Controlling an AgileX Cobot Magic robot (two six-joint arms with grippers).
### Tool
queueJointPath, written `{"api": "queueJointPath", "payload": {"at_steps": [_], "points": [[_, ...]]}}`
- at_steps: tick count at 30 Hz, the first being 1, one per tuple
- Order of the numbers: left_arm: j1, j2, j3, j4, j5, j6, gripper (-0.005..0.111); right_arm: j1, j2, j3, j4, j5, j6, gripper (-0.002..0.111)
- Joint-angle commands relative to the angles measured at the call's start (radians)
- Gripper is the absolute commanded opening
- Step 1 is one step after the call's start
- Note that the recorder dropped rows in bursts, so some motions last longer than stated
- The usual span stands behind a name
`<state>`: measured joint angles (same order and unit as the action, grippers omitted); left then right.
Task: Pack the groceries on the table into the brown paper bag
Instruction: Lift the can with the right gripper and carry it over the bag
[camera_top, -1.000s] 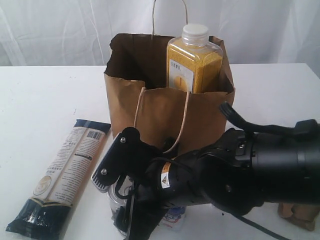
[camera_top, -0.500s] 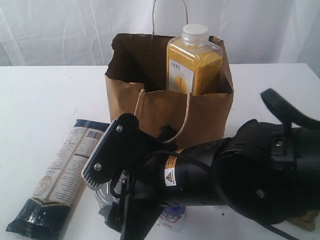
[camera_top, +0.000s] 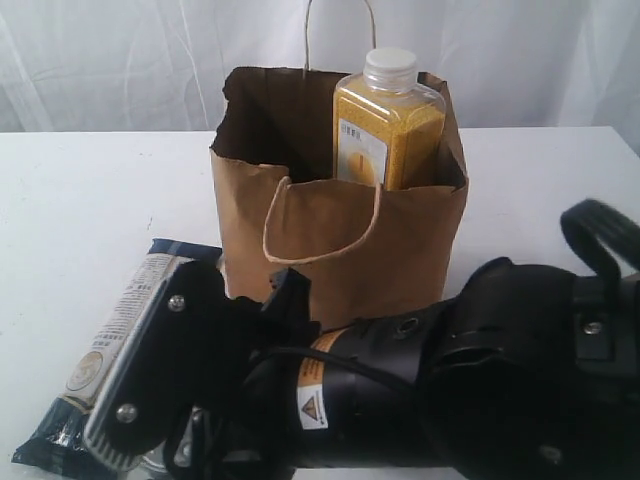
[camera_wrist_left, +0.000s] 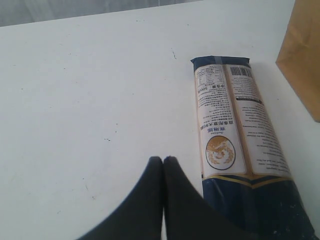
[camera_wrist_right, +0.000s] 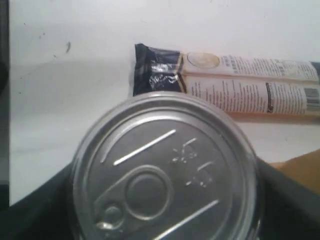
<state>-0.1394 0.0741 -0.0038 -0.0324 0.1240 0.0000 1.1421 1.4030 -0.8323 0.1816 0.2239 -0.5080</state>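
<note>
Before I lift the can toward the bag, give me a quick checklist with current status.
1. Can gripped by right fingers: ok, they hug both sides.
2. Can off the table: cannot tell.
3. Bag upright, mouth open: ok.
4. Room in bag beside the bottle: ok, the other side looks free.
5. Left fingers out of the way: ok, shut, empty, beside the packet.

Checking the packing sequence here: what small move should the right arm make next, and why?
Probably lift the right gripper straight up: its fingers flank the silver-topped can, apparently gripping it, while the brown paper bag stands tall, so the can must clear its rim before going in beside the yellow-grain bottle.
</note>
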Motion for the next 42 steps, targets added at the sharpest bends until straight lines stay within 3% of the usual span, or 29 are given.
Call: {"api": "queueJointPath", "payload": {"at_steps": [1,13,22,28,42], "points": [[0.002,-0.005,0.004,-0.008,0.004,0.0,0.0,0.025,-0.034,-0.096,-0.055,-0.046,-0.021,0.0],[0.002,-0.005,0.004,-0.008,0.004,0.0,0.0,0.001,-0.194,-0.324,-0.264,-0.004,0.0,0.0],[0.002,-0.005,0.004,-0.008,0.004,0.0,0.0,-0.213,-0.264,-0.398,-0.291,0.067,0.045,0.0],[0.002,-0.005,0.004,-0.008,0.004,0.0,0.0,-0.299,-0.259,-0.416,-0.291,0.086,0.079,0.0],[0.002,-0.005,0.004,-0.008,0.004,0.0,0.0,-0.316,-0.116,-0.416,-0.289,0.052,0.087,0.0]]}}
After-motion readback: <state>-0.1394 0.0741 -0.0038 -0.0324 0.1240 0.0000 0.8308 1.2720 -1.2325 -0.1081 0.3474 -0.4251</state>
